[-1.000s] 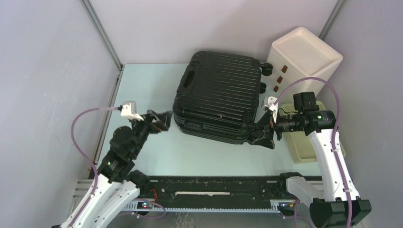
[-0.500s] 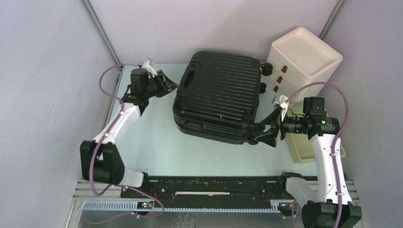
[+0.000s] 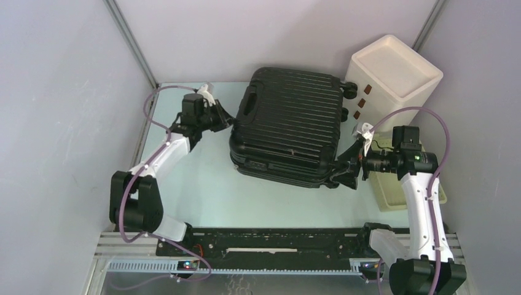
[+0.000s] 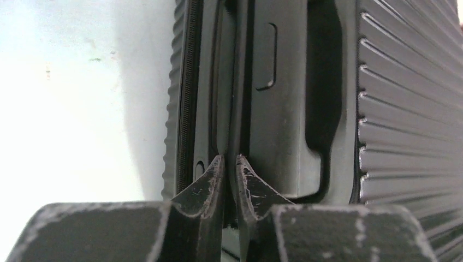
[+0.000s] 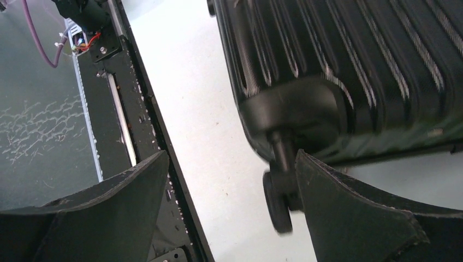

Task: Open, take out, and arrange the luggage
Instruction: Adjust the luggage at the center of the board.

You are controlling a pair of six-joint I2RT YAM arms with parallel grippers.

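Observation:
The black ribbed luggage lies flat and closed in the middle of the table. My left gripper is at its left side by the side handle. In the left wrist view its jaws are almost together, the tips set against the seam line of the luggage; whether they pinch anything I cannot tell. My right gripper is open at the near right corner. In the right wrist view a wheel of the luggage sits just inside the right finger of that gripper.
A white three-drawer box stands at the back right, close to the luggage's wheels. A pale yellow basket lies under my right arm. Grey walls close in both sides, and the black rail runs along the near edge.
My left arm reached from near its base to the luggage's left side and its jaws closed from wide open. The luggage shifted slightly to the right. The right gripper stayed open at the corner.

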